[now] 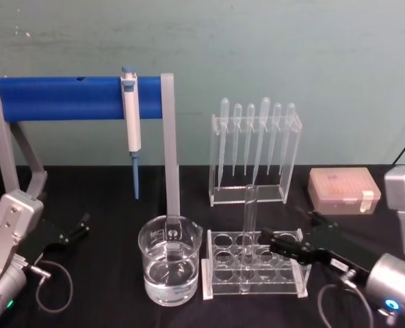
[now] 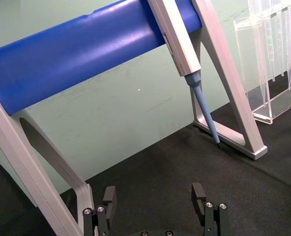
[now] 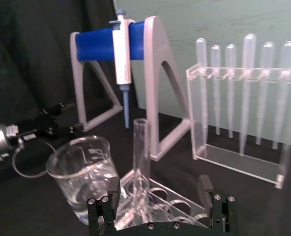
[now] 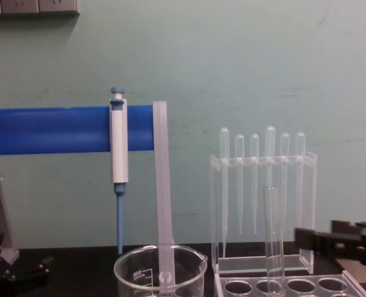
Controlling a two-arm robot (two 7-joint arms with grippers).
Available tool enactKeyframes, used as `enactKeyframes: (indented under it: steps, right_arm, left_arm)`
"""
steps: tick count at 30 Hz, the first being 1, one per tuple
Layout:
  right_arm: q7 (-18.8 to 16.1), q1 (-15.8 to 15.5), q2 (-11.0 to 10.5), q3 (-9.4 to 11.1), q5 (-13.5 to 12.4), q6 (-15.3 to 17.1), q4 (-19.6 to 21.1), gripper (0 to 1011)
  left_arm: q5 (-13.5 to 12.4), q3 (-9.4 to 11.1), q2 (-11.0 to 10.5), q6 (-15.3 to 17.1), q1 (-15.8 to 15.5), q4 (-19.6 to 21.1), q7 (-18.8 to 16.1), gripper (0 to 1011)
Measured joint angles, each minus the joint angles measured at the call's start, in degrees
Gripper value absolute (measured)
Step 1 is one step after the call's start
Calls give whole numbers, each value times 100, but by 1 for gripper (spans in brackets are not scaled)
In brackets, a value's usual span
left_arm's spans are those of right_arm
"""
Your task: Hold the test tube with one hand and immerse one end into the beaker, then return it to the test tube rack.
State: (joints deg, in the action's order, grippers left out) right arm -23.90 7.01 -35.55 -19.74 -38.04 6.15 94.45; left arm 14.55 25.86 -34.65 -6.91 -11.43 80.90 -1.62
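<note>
The test tube [image 1: 249,229] stands upright in a clear rack [image 1: 219,290] just right of the beaker [image 1: 170,265], which holds some clear liquid. My right gripper [image 1: 275,244] is open and hovers over the rack close to the tube's right side, not touching it. In the right wrist view the test tube [image 3: 141,145] rises ahead between the open fingers [image 3: 205,188], with the beaker [image 3: 80,169] beside it. From the chest, the right gripper [image 4: 311,239] is a little right of the test tube [image 4: 272,238]. My left gripper [image 1: 78,229] is parked open at the far left, its fingers [image 2: 199,195] holding nothing.
A blue-barred stand [image 1: 72,98] with a hanging white-and-blue micropipette [image 1: 131,123] stands behind the beaker. A clear holder with several plastic pipettes [image 1: 255,154] is behind the rack. A tan tip box [image 1: 344,190] lies at the back right.
</note>
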Motion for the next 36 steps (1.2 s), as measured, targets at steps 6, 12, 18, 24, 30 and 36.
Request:
enactKeyframes:
  steps: [6, 12, 18, 24, 30, 36]
  right_arm:
    - [-178, 459, 255, -161, -209, 437, -301, 1003]
    - [-221, 840, 400, -391, -300, 733, -591, 1003]
    - [-221, 1116, 519, -597, -246, 786, -823, 1003]
    - [-197, 1235, 596, -687, -213, 777, -905, 953]
    - [-134, 1241, 598, -715, -205, 778, -878, 797]
    - [-82, 1231, 560, -726, -166, 756, -799, 602]
  left_arm:
    - [0, 0, 0, 0, 0, 0, 0, 1000]
    - [0, 0, 0, 0, 0, 0, 0, 1000]
    - [0, 0, 0, 0, 0, 0, 0, 1000]
    - [0, 0, 0, 0, 0, 0, 0, 1000]
    - [0, 0, 0, 0, 0, 0, 0, 1000]
    - [0, 0, 0, 0, 0, 0, 0, 1000]
